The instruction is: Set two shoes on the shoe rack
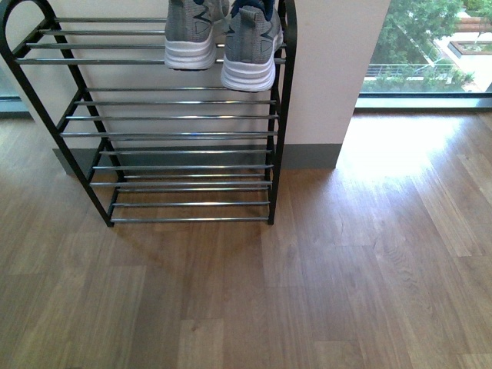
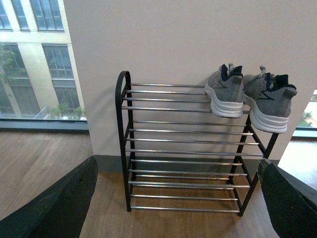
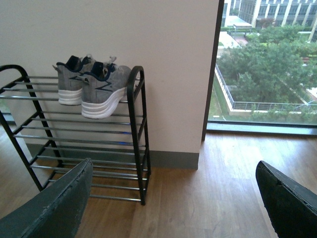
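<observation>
Wood floor (image 1: 346,292) all around, with the shoe rack (image 1: 177,134) backed against a white wall (image 1: 330,69) and a big window (image 1: 430,46) just right of that. The grey sneakers (image 1: 250,46) sit on the top tier at the rack's right end, heels poking out over the near rod, well apart from my fingers. My left fingers (image 2: 54,203) and right fingers (image 3: 49,208) are both spread wide, holding nothing, with open floor near and right of the rack.

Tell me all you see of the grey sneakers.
The sneakers are grey knit with white soles and dark blue collars. They stand side by side on the rack's top rods at its right end, heels facing out. The one at the very end juts further over the front rod, heel lower.
</observation>
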`<state>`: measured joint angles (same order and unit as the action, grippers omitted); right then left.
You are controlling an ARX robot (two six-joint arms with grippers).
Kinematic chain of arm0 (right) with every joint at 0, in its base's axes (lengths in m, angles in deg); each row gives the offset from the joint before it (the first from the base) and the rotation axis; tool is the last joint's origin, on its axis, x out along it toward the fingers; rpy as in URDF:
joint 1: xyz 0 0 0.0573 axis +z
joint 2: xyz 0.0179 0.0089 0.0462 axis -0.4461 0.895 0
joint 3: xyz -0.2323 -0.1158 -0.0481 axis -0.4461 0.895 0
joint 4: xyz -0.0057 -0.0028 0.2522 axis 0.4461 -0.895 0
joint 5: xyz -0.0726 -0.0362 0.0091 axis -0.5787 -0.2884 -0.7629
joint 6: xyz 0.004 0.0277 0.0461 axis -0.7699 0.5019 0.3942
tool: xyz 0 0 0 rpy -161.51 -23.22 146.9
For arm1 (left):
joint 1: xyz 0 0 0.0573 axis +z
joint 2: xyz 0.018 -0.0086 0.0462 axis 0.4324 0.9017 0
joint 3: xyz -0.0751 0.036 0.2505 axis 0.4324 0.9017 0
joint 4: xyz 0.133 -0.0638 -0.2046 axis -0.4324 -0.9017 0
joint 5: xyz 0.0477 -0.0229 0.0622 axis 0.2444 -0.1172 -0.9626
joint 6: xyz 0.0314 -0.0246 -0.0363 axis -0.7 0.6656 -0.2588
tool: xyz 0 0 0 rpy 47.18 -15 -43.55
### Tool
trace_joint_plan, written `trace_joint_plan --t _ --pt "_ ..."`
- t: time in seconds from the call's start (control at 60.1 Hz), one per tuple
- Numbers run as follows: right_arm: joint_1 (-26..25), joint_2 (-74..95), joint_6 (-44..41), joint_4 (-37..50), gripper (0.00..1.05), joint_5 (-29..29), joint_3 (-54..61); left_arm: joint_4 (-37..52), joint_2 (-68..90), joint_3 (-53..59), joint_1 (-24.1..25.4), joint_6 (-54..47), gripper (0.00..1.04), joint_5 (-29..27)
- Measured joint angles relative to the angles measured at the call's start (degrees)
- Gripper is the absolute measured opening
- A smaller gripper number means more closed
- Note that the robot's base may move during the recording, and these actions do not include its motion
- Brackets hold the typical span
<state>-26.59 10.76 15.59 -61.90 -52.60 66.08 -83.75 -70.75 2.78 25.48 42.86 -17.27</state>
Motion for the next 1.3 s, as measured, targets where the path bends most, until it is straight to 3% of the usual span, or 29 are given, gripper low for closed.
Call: trace_joint_plan --t 1.298 --pt "0.1 0.0 0.0 -0.1 0.95 0.0 0.0 0.0 0.0 0.0 0.0 0.0 0.95 0.0"
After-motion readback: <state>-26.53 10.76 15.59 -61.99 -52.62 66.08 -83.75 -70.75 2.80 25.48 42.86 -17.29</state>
